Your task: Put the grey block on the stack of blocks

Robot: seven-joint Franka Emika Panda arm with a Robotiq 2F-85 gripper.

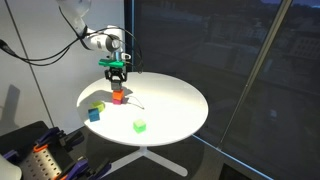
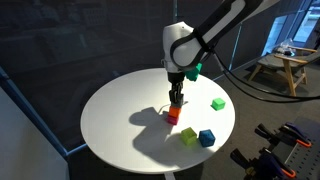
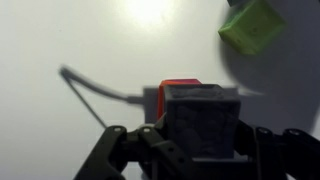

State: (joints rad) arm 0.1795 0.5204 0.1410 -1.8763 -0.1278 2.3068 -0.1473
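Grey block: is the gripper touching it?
Touching. The wrist view shows the grey block held between the fingers of the gripper, with the orange top of the stack just behind it.

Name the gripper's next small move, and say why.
Likely open the gripper: it is shut on the grey block, which hangs just over the stack of blocks, whose orange top shows behind it in the wrist view; contact cannot be told.
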